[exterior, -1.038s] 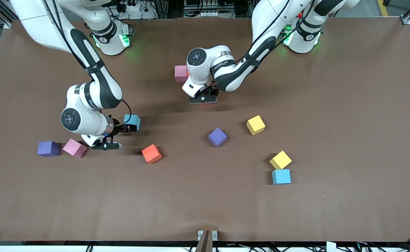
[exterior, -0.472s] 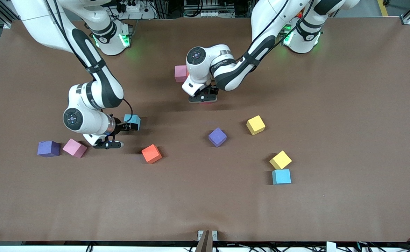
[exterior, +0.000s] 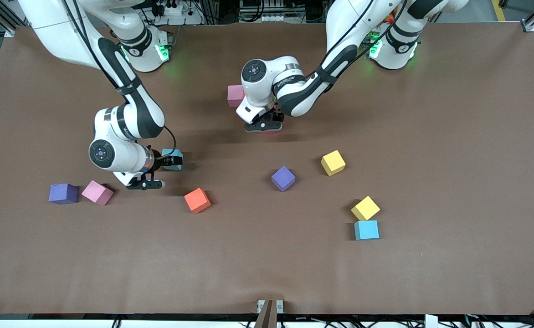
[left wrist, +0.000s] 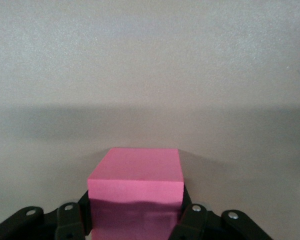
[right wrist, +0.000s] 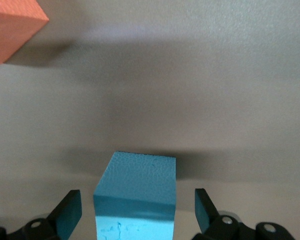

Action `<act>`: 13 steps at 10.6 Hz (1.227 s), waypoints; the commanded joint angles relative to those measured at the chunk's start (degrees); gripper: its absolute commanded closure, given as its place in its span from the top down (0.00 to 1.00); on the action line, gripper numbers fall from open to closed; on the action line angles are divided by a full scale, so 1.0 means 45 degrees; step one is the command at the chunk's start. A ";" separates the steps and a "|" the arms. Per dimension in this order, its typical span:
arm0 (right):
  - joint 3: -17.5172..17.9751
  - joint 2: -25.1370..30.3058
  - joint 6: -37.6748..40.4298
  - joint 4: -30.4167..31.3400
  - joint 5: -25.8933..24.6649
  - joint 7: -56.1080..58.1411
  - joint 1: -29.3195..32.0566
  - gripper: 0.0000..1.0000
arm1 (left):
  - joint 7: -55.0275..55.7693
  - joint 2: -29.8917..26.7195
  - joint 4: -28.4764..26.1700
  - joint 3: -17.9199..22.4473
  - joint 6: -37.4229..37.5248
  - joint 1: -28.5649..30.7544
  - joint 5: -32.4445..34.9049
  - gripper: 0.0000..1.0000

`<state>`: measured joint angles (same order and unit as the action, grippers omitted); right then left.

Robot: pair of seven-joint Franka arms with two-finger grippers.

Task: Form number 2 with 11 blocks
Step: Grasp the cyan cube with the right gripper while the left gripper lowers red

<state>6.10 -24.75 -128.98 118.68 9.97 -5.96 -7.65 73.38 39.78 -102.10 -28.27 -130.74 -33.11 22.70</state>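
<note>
My right hand straddles the blue block, fingers wide; my left hand grips a pink block, upper centre.

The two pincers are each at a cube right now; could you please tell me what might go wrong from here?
1. The right pincer is open around a blue cube, which sits closer to one finger; closing may twist it.
2. The left pincer is shut on a bright pink cube close to a pale pink cube; setting it down may knock that one.
3. An orange cube lies near the right arm; a low swing could shove it.
</note>
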 commanded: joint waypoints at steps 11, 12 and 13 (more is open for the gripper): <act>-0.0028 0.0226 -0.0692 0.1010 0.0127 0.0172 -0.0196 0.76 | 0.1346 -0.0188 0.2234 0.0208 0.1375 0.0500 0.0112 1.00; -0.0028 0.0226 -0.0789 0.1068 0.0127 0.0172 -0.0196 0.76 | 0.1891 -0.0129 0.2569 0.0324 0.1396 0.0638 0.0092 1.00; -0.0028 0.0226 -0.0887 0.1146 0.0127 0.0172 -0.0215 0.72 | 0.2399 -0.0129 0.2688 0.0693 0.1396 0.0698 -0.0043 1.00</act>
<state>6.09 -24.75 -131.92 122.30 9.97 -5.91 -8.32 80.81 39.17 -91.42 -26.54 -125.60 -30.41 22.69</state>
